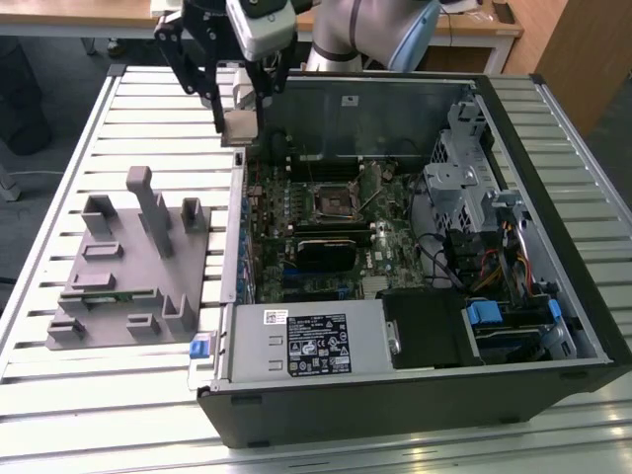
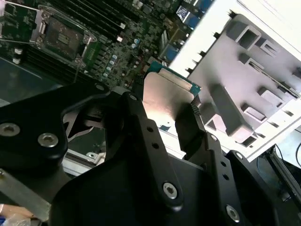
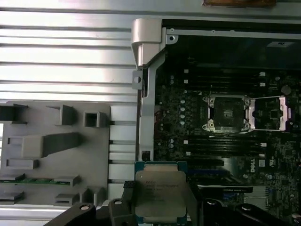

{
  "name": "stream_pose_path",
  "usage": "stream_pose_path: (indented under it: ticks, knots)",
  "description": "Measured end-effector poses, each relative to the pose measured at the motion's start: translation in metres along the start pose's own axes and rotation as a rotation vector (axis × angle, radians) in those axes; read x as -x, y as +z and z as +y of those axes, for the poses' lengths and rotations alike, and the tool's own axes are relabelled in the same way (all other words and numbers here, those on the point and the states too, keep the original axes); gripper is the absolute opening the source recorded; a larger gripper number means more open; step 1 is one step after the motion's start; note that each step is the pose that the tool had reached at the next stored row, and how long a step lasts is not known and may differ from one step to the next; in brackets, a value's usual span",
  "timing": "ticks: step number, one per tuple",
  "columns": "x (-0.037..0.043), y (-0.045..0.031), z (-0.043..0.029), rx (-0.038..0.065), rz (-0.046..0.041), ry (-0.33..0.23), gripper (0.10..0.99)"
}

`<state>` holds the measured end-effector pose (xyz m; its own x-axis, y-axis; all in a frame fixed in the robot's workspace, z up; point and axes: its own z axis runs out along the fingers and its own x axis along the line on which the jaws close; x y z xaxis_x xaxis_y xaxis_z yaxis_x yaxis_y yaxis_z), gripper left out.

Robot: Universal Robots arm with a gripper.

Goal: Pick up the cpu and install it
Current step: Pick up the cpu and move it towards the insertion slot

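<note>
The counter (image 1: 59, 415) carries the open computer case (image 1: 395, 405), with a grey fixture (image 1: 118, 286) on the exterior view's left. The pincer (image 1: 240, 123) is closed on the cpu (image 3: 161, 193), held above the case's far left wall, well apart from the open socket (image 3: 227, 113).

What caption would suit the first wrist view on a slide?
Gripper holds the cpu near the open computer, whose socket stands empty.
</note>
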<state>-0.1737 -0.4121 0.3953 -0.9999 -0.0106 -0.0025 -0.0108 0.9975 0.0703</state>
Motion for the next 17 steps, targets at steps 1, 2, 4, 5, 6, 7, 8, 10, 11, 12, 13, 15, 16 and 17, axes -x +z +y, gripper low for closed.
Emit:
stream_pose_path:
  ticks: [1, 2, 4, 5, 6, 7, 8, 10, 11, 12, 13, 15, 16, 17]
  knots:
    - [0.0045, 0.0001, 0.0, 0.0, 0.0, 0.0, 0.522]
    - [0.0095, 0.0002, 0.0, 0.0, 0.0, 0.0, 0.522]
    - [0.0184, 0.0005, 0.0, 0.0, 0.0, 0.0, 0.522]
    - [0.0229, 0.0007, 0.0, 0.0, 0.0, 0.0, 0.522]
    - [0.0274, 0.0008, 0.0, 0.0, 0.0001, 0.0, 0.522]
    - [0.0319, 0.001, 0.0, 0.0, 0.0001, 0.0, 0.522]
    - [0.0364, 0.0012, 0.0001, 0.0, 0.0, 0.0, 0.522]
    - [0.0457, 0.0016, 0.0001, 0.0, 0.0, 0.0, 0.522]
    - [0.0503, 0.0019, 0.0002, 0.0, 0.0, 0.0, 0.522]
    - [0.0548, 0.0021, 0.0002, 0.0, 0.0, 0.0, 0.522]
    - [0.0592, 0.0024, 0.0004, 0.0, 0.0, 0.0, 0.522]
    - [0.0663, 0.0034, 0.001, 0.0, 0.0, 0.001, 0.522]
    - [0.0697, 0.0041, 0.0014, 0.0, -0.0001, 0.002, 0.522]
    - [0.0728, 0.0048, 0.0019, 0.0, -0.0001, 0.003, 0.522]
